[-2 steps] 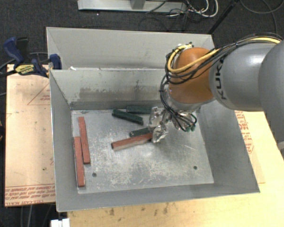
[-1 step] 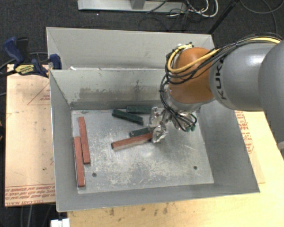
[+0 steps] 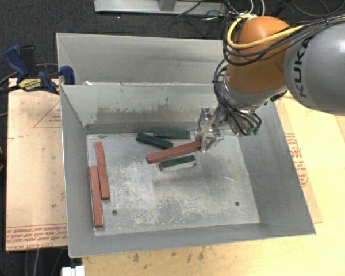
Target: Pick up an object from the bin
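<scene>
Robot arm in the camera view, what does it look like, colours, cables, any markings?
The arm is a thick, rounded silver-grey link with black KUKA lettering. Its wrist wears a smooth, dome-shaped orange cover, with yellow and black cables looped over it. Below sits a small silvery metal hand amid dark wiring.

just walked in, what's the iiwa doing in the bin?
The arm has its hand down near the bin's back wall, at the right end of a red-brown bar that lies slanted over a dark green bar. I can't tell whether it has a grip on it. Two more dark green bars lie just behind, and two red-brown bars lie along the left side, away from the hand.
</scene>
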